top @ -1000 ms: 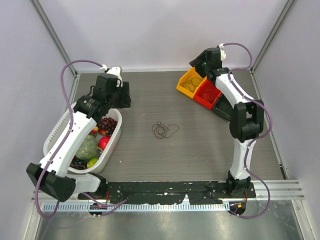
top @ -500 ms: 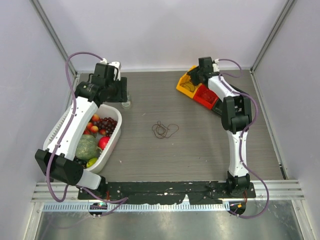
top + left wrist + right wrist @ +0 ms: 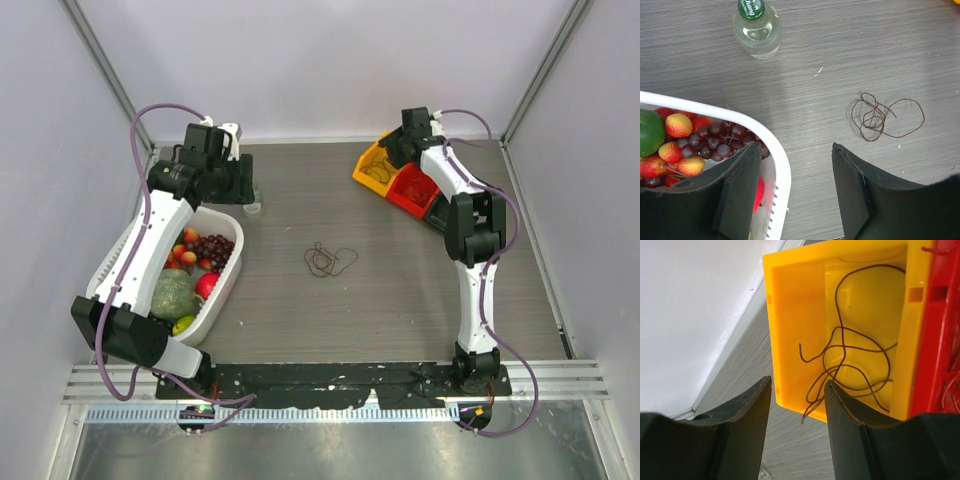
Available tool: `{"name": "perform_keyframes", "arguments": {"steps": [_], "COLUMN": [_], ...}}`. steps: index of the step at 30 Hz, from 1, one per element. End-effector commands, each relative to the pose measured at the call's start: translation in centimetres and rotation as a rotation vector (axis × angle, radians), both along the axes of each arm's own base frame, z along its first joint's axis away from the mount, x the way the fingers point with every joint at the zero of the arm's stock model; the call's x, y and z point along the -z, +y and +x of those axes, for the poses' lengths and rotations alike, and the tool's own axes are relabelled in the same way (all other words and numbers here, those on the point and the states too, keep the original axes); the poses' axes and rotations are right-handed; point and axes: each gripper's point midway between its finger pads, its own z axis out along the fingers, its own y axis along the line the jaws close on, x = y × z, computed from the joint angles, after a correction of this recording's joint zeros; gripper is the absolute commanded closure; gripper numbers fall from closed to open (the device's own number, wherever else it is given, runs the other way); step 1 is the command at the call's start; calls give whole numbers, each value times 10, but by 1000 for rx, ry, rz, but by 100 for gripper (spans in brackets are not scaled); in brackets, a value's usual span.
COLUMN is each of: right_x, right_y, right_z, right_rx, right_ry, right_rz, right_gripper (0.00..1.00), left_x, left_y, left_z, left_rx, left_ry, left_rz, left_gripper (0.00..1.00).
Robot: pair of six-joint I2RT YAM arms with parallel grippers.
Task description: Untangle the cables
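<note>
Left wrist view puts the thin dark-brown cable tangle [image 3: 875, 119] on the grey table [image 3: 850, 45] at two o'clock from the nearer left gripper [image 3: 796, 147], jaws apart; the right gripper [image 3: 797, 382], likewise parted, hangs over a yellow plastic bin [image 3: 790, 340].

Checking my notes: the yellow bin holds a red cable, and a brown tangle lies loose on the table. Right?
No. The cable in the yellow bin is dark brown, not red; the right wrist view shows it. A brown tangle does lie on the table.
</note>
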Motion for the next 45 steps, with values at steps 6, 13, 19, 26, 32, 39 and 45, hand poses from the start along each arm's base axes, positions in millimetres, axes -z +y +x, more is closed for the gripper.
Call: {"name": "perform_keyframes", "arguments": {"steps": [6,13,19,26,32,39,45], "right_x": [-27,-8,-4,-21,-58,5,52], "right_y": [11,20,26,34,32,-21,-52], "right_z": [-23,-11,3,-3,-73,-237,-317], "right_rx": [17,14,-4,-85,-335,-388,-381], "right_ry": [-6,3,-12,-40,-45,211,467], "right_rz": [56,111,147,146,-5,-182,-251], "right_gripper": [49,54,72,99,99,99,99], "left_x": [-22,-28,-36,-44,-51,-47,-44], "left_y": [-5,-5,-5,-8,-9,-17,-20], "left_z": [-14,-20,-25,-30,-35,-41,-51], "left_rx": [32,25,27,38,46,56,54], "left_ry": [-44,-49,-57,-87,-131,-136,-111], "left_rz": [-59,-74,-83,-115,-144,-200,-234], "left_gripper": [38,38,38,38,37,37,37]}}
